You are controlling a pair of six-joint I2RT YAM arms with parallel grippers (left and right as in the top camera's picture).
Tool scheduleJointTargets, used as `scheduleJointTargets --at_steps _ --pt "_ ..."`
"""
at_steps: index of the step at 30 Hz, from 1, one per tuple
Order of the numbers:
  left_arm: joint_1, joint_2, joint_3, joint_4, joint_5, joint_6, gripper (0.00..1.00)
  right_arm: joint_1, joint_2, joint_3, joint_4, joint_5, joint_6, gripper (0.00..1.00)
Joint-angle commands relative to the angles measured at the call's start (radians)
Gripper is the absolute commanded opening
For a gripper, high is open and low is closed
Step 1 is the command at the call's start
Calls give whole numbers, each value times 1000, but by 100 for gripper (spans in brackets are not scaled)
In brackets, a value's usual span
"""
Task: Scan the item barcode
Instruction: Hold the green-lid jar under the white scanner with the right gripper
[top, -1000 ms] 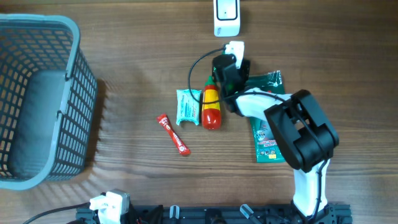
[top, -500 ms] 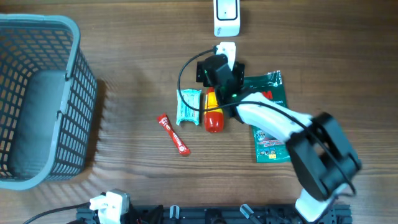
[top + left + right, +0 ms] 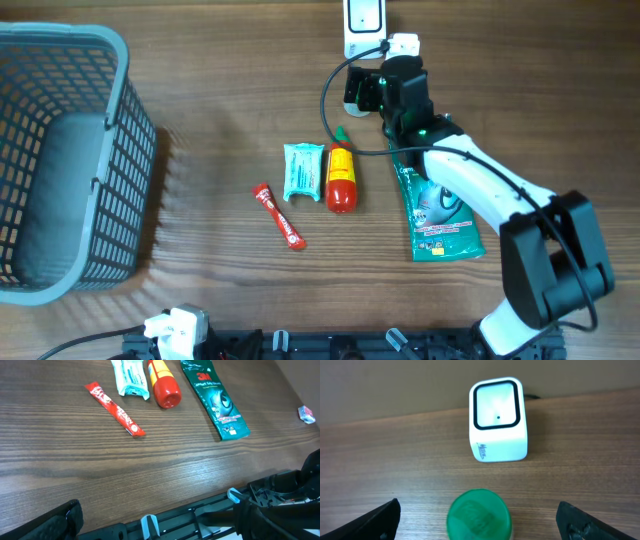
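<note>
The white barcode scanner (image 3: 362, 25) stands at the table's far edge, and it fills the upper middle of the right wrist view (image 3: 497, 420). My right gripper (image 3: 368, 92) hovers just in front of it, open and holding nothing. Low between its fingers (image 3: 477, 506) shows a blurred round green cap (image 3: 479, 516); I cannot tell whether it belongs to the bottle. A red and yellow bottle (image 3: 340, 177) lies mid-table beside a teal packet (image 3: 303, 170), a red stick sachet (image 3: 279, 216) and a green 3M pouch (image 3: 440, 210). My left gripper (image 3: 157, 510) is open over the near edge.
A large grey mesh basket (image 3: 60, 150) takes up the left side of the table. The right arm's black cable (image 3: 325, 100) loops above the bottle. A metal rail (image 3: 330, 345) runs along the near edge. A small wrapper (image 3: 306, 414) lies far right.
My right gripper was down over the bottle's upper end, opened fully, then rose almost straight up. The bottle stays lying on the table. The left arm is still.
</note>
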Motion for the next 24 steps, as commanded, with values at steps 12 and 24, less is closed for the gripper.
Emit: scheduleJointTargets --at_steps 12,24 --pt "-1 -2 0 2 1 -3 100 4 210 60 80 -84 -93 85" --pt "-1 -2 0 2 2 -3 100 6 162 60 -99 118 61 54"
